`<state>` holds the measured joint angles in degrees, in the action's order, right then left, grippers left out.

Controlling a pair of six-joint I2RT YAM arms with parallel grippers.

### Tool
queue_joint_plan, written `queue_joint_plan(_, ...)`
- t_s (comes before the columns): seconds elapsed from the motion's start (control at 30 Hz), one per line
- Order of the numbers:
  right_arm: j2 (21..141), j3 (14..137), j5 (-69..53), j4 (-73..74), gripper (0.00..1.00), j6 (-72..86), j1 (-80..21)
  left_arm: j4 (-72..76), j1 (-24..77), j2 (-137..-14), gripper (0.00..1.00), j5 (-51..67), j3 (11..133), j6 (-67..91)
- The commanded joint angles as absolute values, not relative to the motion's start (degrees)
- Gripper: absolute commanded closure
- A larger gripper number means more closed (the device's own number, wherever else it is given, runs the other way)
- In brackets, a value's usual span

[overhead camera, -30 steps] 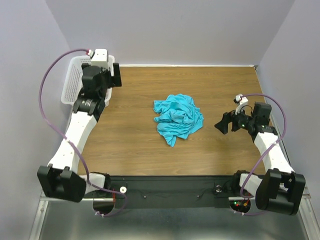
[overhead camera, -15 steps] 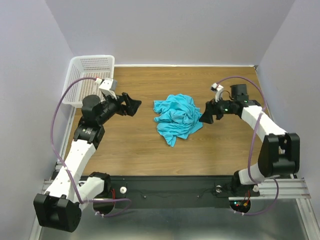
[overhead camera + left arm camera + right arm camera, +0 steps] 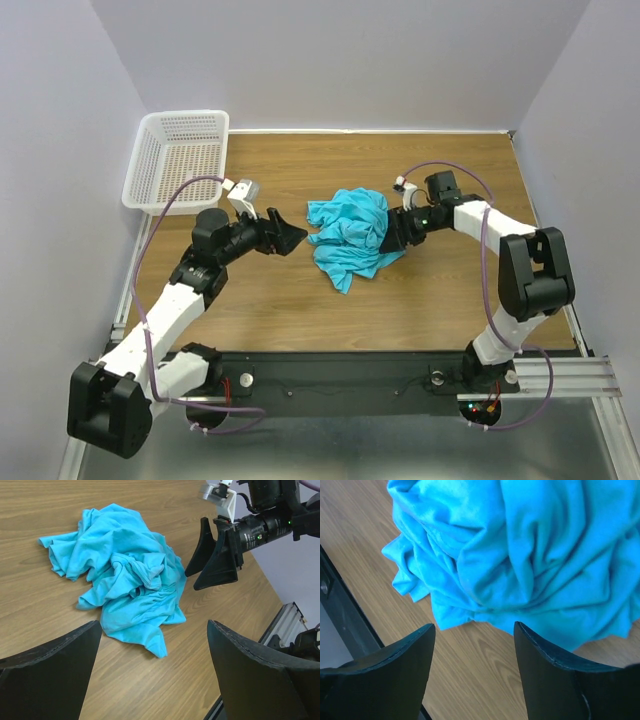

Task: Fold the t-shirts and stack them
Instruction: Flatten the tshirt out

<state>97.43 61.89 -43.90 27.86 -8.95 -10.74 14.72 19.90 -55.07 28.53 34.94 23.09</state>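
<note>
Top external view: the crumpled turquoise shirt [image 3: 352, 232] is seen heaped at the middle of the tabletop [image 3: 450, 300]. The left tool [image 3: 290, 236] is held wide open just beside its left edge, and the right tool [image 3: 392, 236] is set at its right edge, jaws apart and no cloth yet pinched. Spreading is judged to be the step in hand, so a single outer layer at a hem or sleeve should be caught by each tool, not a bunch of folds, and drawn outward low over the tabletop so that the heap is opened flat.
</note>
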Motion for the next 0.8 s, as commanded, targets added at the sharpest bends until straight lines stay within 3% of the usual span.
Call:
queue_joint_plan(0.0,99.40,65.65,-44.39,25.58,0.32,-7.03,-13.62,20.04,20.57,-52.65,0.02,27.69,33.32,25.22)
queue_joint_plan(0.23,102.30,67.68,-41.31,24.70,0.36,-6.86,-15.03,20.57,20.65,-52.03,0.02,27.42,32.26,25.66)
queue_joint_plan(0.47,104.50,68.91,-39.82,24.52,0.47,-7.03,-15.47,20.66,20.74,-52.65,0.01,27.25,31.99,25.58)
queue_joint_plan(0.77,105.82,70.31,-39.38,24.61,0.86,-6.94,-15.56,21.01,20.74,-52.91,0.02,27.42,31.73,25.40)
